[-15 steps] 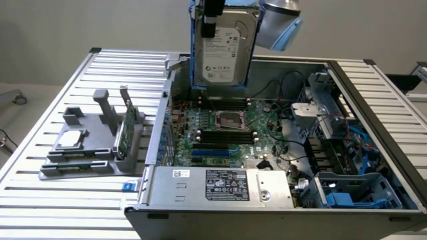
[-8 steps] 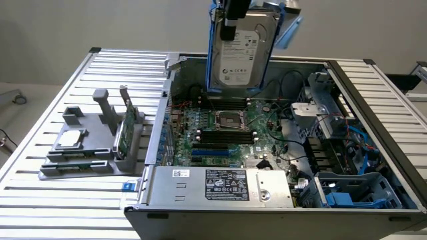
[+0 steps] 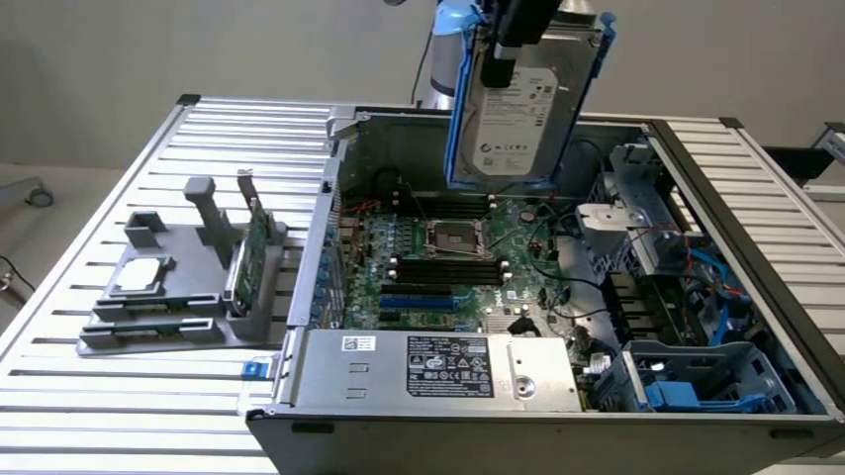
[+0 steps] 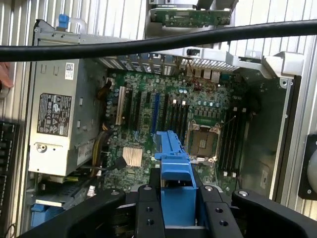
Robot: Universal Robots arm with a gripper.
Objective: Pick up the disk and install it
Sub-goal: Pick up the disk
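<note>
The disk (image 3: 517,114), a silver-grey hard drive with a white label and blue side rails, hangs upright above the open computer case (image 3: 312,287), over its far side. My gripper (image 3: 508,47) is shut on the drive's upper end, high above the motherboard (image 3: 442,262). In the wrist view, a blue rail (image 4: 174,171) of the disk sticks out between my black fingers (image 4: 147,210), and the gripper (image 4: 176,201) looks down on the motherboard (image 4: 163,119) far below.
A grey power supply (image 3: 429,368) fills the case's near side. A drive bay with blue plastic parts (image 3: 706,381) sits at the exterior view's right. A grey stand (image 3: 172,297) on the slatted table holds a small silver processor chip (image 3: 140,275) and a green card (image 3: 245,259). A black cable (image 4: 158,42) crosses the wrist view.
</note>
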